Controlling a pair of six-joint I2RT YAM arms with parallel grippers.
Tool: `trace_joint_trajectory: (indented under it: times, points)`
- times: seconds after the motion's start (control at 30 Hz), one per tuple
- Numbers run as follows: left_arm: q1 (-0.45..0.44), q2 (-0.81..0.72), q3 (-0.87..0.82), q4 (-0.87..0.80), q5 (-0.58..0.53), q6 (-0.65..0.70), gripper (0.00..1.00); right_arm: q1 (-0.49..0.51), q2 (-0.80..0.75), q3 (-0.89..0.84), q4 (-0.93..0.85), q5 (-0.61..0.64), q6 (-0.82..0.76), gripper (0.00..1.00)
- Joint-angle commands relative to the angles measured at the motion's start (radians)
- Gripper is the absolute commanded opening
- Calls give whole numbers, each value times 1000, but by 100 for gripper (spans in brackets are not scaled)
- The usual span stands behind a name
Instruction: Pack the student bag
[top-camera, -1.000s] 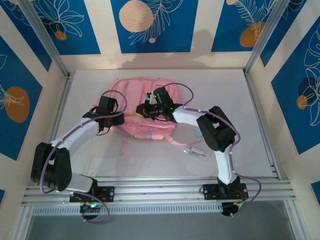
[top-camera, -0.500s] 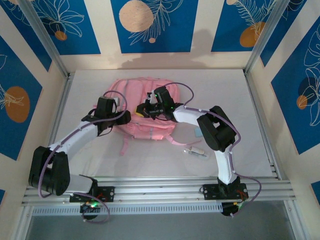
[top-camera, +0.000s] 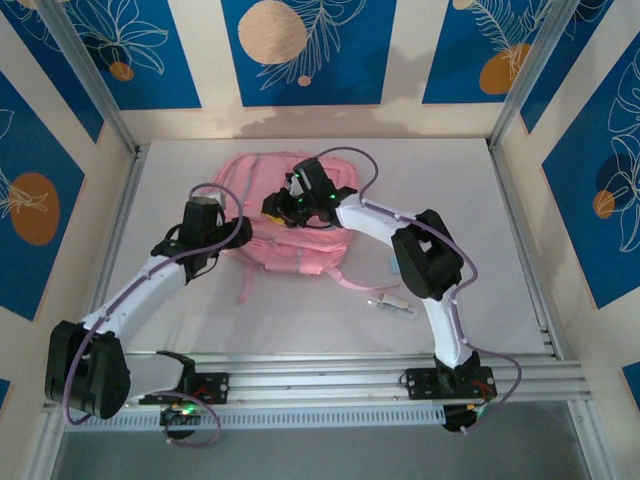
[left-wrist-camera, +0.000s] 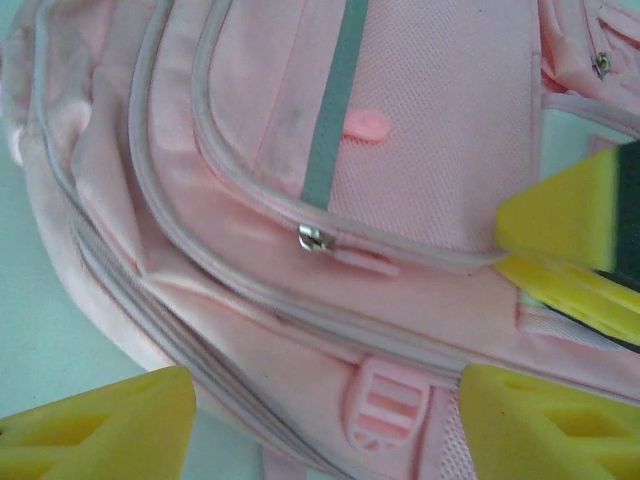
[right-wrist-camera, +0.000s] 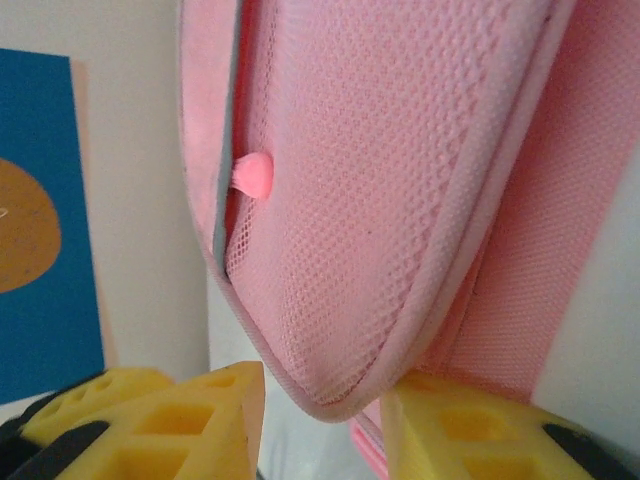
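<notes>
Looking at the bag (top-camera: 300, 250) lying flat on the desk (top-camera: 480, 200), back-middle, between both arms. Got the left tool (left-wrist-camera: 325, 410) hanging over the front zip pocket on the bag's left side, spread wide with nothing pinched. Can't quite tell about the right tool (right-wrist-camera: 322, 405): straddling a mesh edge of the bag, maybe lightly gripping it, maybe just loose around it.

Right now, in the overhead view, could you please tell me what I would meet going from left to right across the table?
left gripper → right gripper → small white pen-like object
</notes>
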Motion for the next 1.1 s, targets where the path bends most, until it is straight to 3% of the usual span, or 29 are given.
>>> trace_joint_trajectory:
  times: [0.0, 0.13, 0.23, 0.27, 0.73, 0.9, 1.07]
  points:
    - [-2, -14, -19, -26, -19, -34, 70, 6, 74, 89, -204, 178, -66, 38]
    - [-1, -18, -30, -9, 0, -47, 70, -7, 132, 135, -271, 226, -26, 38]
    - [-3, -17, -35, -1, 14, -50, 70, -19, 150, 145, -275, 232, -11, 5]
    - [-1, -16, -38, 4, 20, -45, 70, -22, 147, 147, -272, 231, -12, 0]
    - [-4, 97, 25, 138, 84, 27, 72, -52, -65, 158, -181, 6, -21, 0]
    - [-5, 146, 90, 128, 47, 86, 72, -60, -80, 170, -185, -50, -12, 0]
    - [-14, 196, 135, 137, 84, 102, 72, -54, -88, 130, -145, -85, 17, 0]
